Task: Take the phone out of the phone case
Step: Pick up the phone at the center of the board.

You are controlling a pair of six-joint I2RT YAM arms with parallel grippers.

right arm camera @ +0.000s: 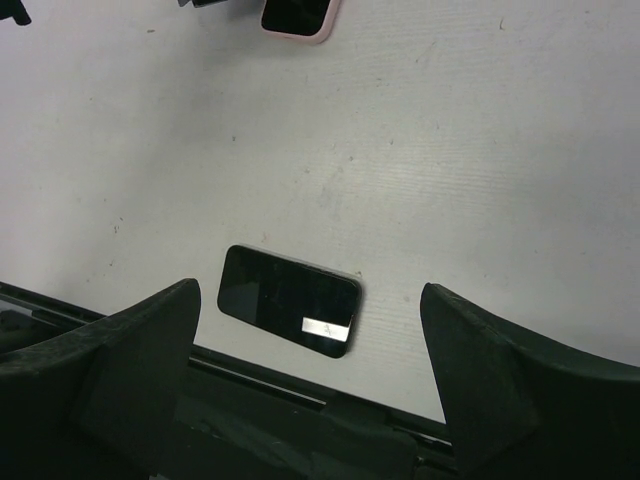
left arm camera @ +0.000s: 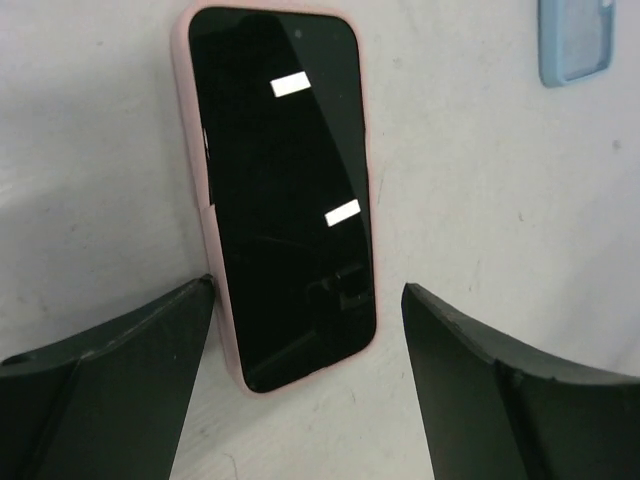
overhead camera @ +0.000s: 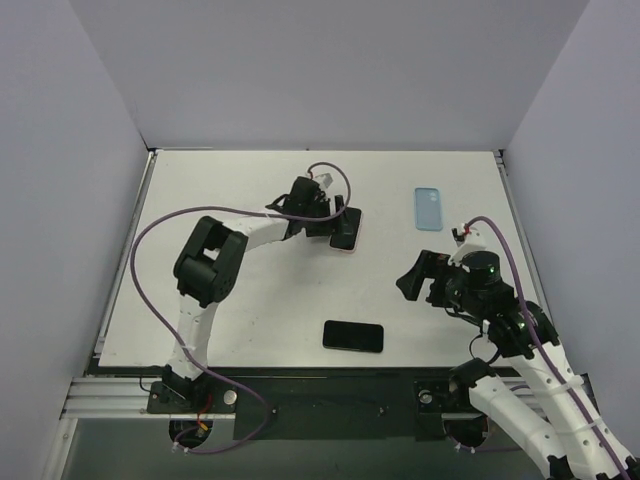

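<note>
White table (overhead camera: 260,300) carries a blue case (left arm camera: 575,40) beyond the open left gripper (left arm camera: 308,290), the phone (left arm camera: 285,200) in its pink phone case (left arm camera: 215,250) between its fingers (left arm camera: 120,380), and the right gripper (right arm camera: 310,288) gapes too.

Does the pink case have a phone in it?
Yes, the left wrist view shows a black phone lying screen up inside the pink case, whose rim runs around its edges.

Black phone (left arm camera: 285,200) in a pale pink phone case (left arm camera: 222,300) between the black jaws of the left gripper (left arm camera: 307,288), light blue case (left arm camera: 575,40) beyond them, its inside perhaps grey, black handset (right arm camera: 290,300) ahead of the right gripper (right arm camera: 308,288), white table (overhead camera: 250,310)
</note>
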